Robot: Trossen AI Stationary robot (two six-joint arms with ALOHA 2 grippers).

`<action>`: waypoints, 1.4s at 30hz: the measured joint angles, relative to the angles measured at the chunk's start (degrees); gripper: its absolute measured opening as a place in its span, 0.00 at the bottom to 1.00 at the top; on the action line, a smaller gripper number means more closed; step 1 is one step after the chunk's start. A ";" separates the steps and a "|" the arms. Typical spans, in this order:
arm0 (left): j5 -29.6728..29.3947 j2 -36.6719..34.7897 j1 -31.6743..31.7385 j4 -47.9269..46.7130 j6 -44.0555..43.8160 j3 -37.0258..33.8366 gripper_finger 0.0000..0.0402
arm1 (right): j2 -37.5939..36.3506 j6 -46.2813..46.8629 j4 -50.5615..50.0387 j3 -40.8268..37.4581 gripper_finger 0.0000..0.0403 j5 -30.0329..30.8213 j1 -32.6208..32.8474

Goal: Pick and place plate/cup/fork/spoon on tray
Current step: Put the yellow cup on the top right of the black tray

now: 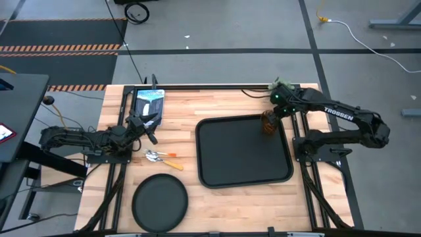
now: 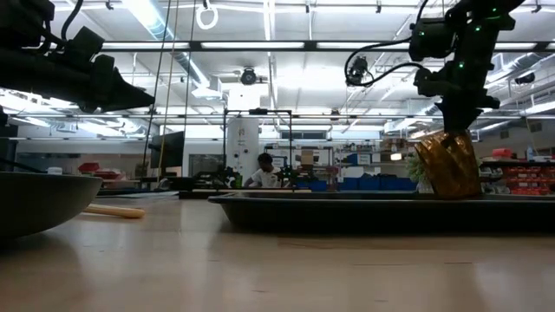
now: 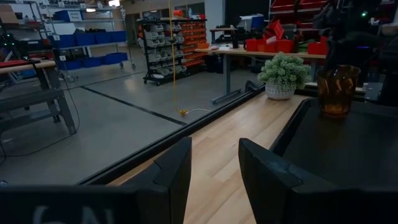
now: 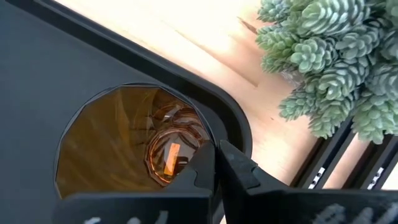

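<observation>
A: What carries everything?

B: A pale butcher-block wooden surface (image 1: 217, 102), planks running left to right, standing on a grey concrete floor (image 1: 217, 26) with hazard-striped matting (image 1: 59, 46) at far left. The low view looks into a workshop with ceiling strip lights, blue bins and a seated person (image 2: 263, 172) far behind.

A: And the big item?

B: The large matte black rectangular tray (image 1: 243, 153) with rounded corners and a raised rim lies right of centre. The small faceted translucent amber tumbler (image 1: 269, 122) stands upright in its far right corner, on the tray floor.

A: Who has it?

B: The right gripper (image 4: 214, 163), from above: its jaws are pinched over the tumbler's rim, one finger inside, one outside. A small fuzzy green potted plant (image 1: 281, 85) sits just beyond that corner.

A: The rest?

B: The round flat black plate (image 1: 160, 201) lies at near left. The orange-handled spoon (image 1: 156, 155) and the orange-handled fork (image 1: 166, 160) lie together between the plate and the left gripper (image 3: 213, 165), which hovers at left with jaws parted, empty.
</observation>
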 joint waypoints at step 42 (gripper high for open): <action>0.00 0.00 -0.01 -0.01 0.31 0.00 0.35 | 2.75 -1.82 0.99 0.00 0.22 8.25 -0.91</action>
